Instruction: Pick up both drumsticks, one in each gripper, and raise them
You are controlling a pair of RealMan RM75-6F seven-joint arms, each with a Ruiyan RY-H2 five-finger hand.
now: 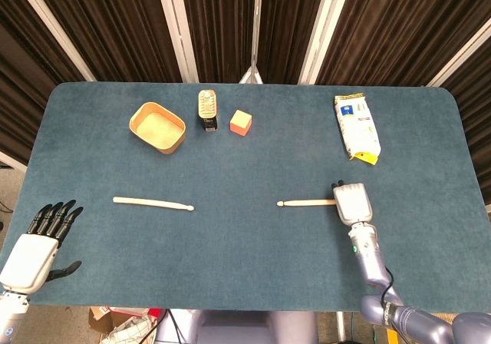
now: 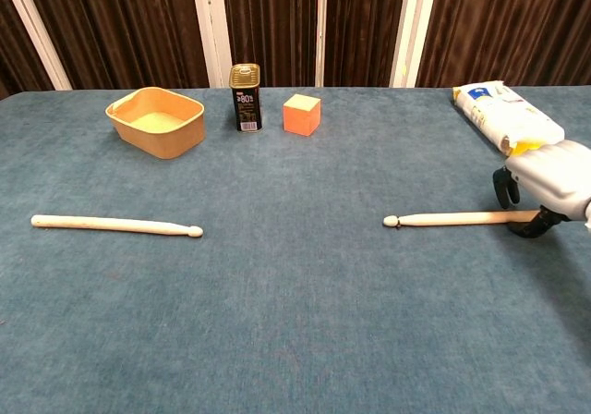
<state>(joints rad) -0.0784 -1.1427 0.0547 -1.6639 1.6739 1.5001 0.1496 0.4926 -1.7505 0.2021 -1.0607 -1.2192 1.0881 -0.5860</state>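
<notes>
Two pale wooden drumsticks lie flat on the blue table. The left drumstick (image 1: 153, 203) (image 2: 115, 225) lies alone, tip pointing right. My left hand (image 1: 34, 244) hovers open over the table's front left corner and is absent from the chest view. The right drumstick (image 1: 307, 203) (image 2: 452, 218) points its tip left. My right hand (image 1: 351, 203) (image 2: 549, 188) sits over its butt end. One dark finger (image 2: 503, 188) stands behind the stick and the thumb in front. The stick's butt end is hidden under the hand.
At the back stand a tan tray (image 1: 157, 127) (image 2: 157, 121), a dark can (image 1: 207, 110) (image 2: 245, 97) and an orange cube (image 1: 241, 121) (image 2: 302, 115). A white packet (image 1: 357, 127) (image 2: 503, 114) lies back right, just behind my right hand.
</notes>
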